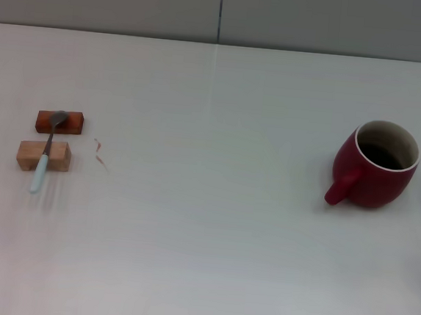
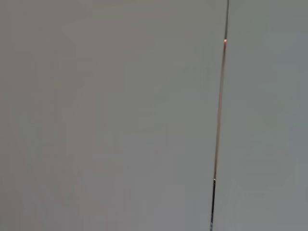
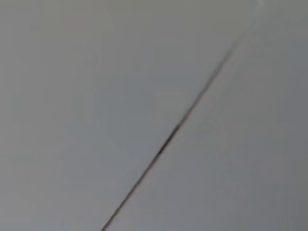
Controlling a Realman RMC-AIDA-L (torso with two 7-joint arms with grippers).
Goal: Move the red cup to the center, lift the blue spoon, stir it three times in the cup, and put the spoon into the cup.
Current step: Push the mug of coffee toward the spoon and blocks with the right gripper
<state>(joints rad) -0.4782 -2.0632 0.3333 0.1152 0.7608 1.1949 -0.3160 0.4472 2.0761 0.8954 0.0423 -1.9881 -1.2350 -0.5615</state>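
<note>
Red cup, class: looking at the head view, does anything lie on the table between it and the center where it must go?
Nothing visible does. The red cup stands at the right, and the table toward the middle is bare. The blue spoon and its wooden blocks lie far left.

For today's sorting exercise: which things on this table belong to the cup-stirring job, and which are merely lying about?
Job:
- rounded dark red ceramic mug, far right
- slim spoon, pale blue handle, resting across both blocks

Lying about:
- reddish wooden block
- pale wooden block
- small red mark
</note>
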